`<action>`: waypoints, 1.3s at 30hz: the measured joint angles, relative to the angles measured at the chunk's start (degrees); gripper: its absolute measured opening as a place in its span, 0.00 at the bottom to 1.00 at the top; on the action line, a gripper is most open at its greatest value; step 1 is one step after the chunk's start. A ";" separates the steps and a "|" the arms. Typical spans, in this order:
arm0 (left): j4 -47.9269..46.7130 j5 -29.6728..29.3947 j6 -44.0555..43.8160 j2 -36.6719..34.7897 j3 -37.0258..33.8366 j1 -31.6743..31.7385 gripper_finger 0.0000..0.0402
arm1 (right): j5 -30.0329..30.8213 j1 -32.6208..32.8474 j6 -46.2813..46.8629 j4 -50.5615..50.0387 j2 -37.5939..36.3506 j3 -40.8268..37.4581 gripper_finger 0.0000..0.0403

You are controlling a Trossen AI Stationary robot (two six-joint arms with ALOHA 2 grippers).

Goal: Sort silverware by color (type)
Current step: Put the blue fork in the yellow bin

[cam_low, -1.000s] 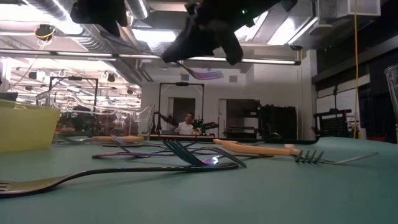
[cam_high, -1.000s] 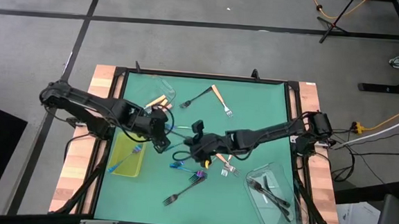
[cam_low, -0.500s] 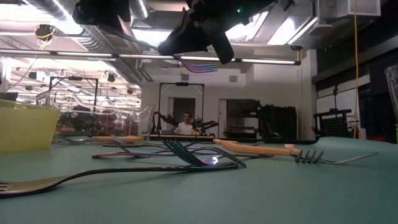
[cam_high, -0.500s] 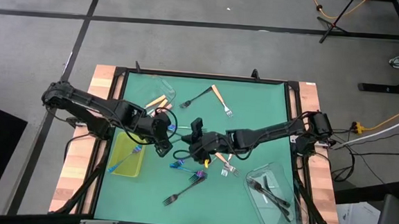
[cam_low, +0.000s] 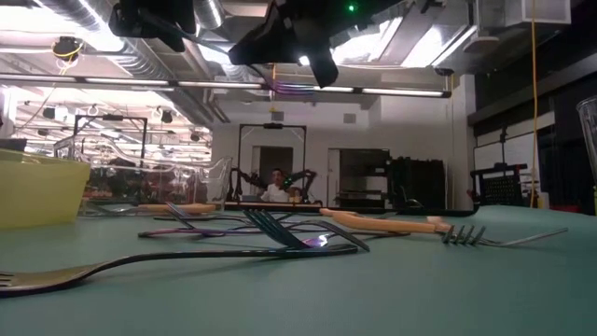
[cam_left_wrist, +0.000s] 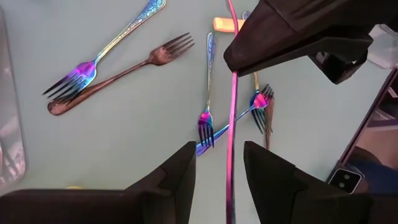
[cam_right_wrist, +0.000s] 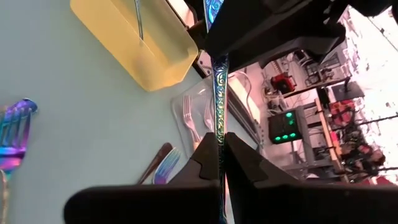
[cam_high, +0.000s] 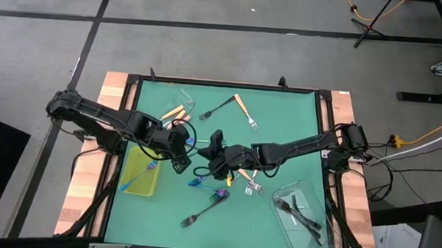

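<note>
Raised nearer left gripper (cam_left_wrist: 219,171): slim iridescent fork (cam_left_wrist: 231,112), embossed handle.

Both arms (cam_high: 98,116) were matte black, built of slim jointed links with bulkier housings at the wrists. Black cables looped beside each wrist. The fingers (cam_left_wrist: 177,180) were dark, flat and wedge-shaped.

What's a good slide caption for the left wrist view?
Open left gripper flanks an iridescent fork held by the right gripper.
</note>
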 joint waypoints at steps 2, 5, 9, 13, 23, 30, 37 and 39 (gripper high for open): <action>0.00 0.11 -0.01 0.00 0.00 0.02 0.32 | 0.02 0.00 -1.09 0.07 0.00 0.00 0.00; -0.02 1.48 0.01 0.00 0.00 0.02 0.32 | 0.31 0.00 -1.40 0.07 0.00 0.00 0.00; -0.02 1.79 -0.01 0.00 0.00 0.02 0.32 | 0.52 0.00 -1.49 0.11 0.00 0.00 0.00; -0.04 1.79 -0.03 0.00 0.00 0.01 0.32 | 0.57 0.00 -2.50 0.66 0.00 0.00 0.00; -0.04 1.79 -0.05 -0.02 0.00 0.02 0.24 | 0.66 0.00 -3.04 0.84 0.00 0.00 0.00; -0.02 1.79 -0.05 -0.02 0.00 0.02 0.08 | 0.66 0.00 -3.02 0.88 0.00 0.00 0.00; 0.07 1.81 -0.09 -0.02 0.00 0.02 0.02 | 0.66 -0.02 -3.01 0.92 0.00 0.00 0.00; 0.07 1.81 -0.07 -0.02 0.00 0.02 0.01 | 0.66 -0.04 -3.00 0.90 0.00 0.00 0.00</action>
